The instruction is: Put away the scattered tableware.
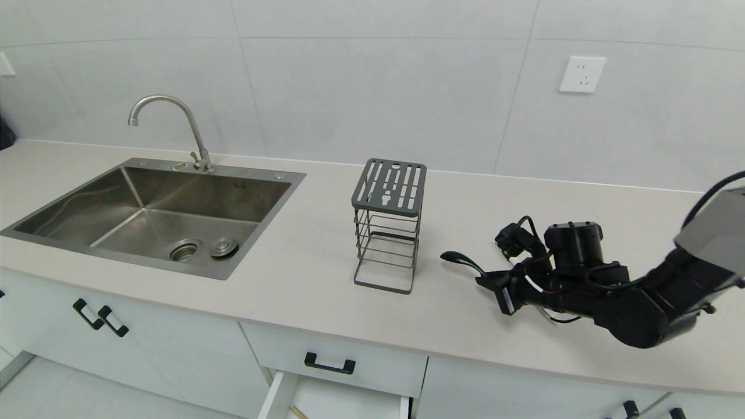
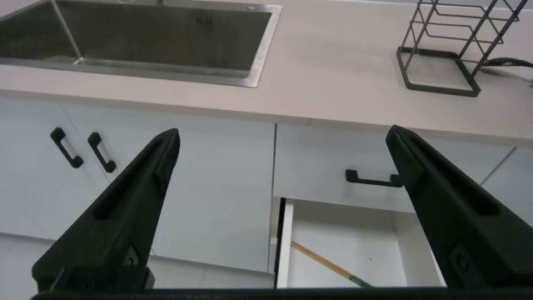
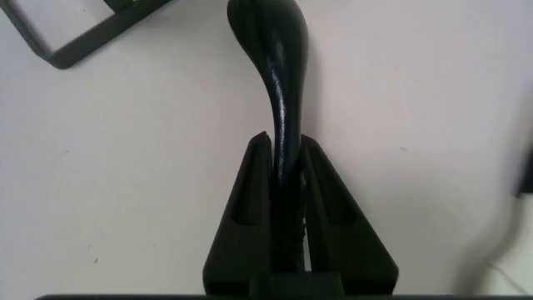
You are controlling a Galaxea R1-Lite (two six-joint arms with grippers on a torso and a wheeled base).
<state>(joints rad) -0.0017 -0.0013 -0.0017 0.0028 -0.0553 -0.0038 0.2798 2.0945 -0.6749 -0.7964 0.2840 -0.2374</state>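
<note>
Black spoon (image 1: 460,259) (image 3: 279,50) is clamped by its handle in the right gripper (image 1: 486,278) (image 3: 283,158), jaws tight on both sides, with the bowl end sticking out ahead toward the wire rack (image 1: 387,227) (image 3: 75,42). It sits low over the countertop (image 1: 291,273); whether the bowl touches the surface is hard to call. The rack stands upright just beside the spoon tip, on the sink's side of it. There is a white stick under the gripper, with bare counter back to the wall and forward to the front edge. Sink (image 1: 204,198) is well apart, beyond the rack. Below the counter edge, the drawer (image 1: 343,404) (image 2: 350,242) is pulled out with a thin stick (image 2: 321,260) lying inside. The left gripper (image 2: 279,146) hangs before the cabinet fronts, fingers spread wide and holding nothing.
</note>
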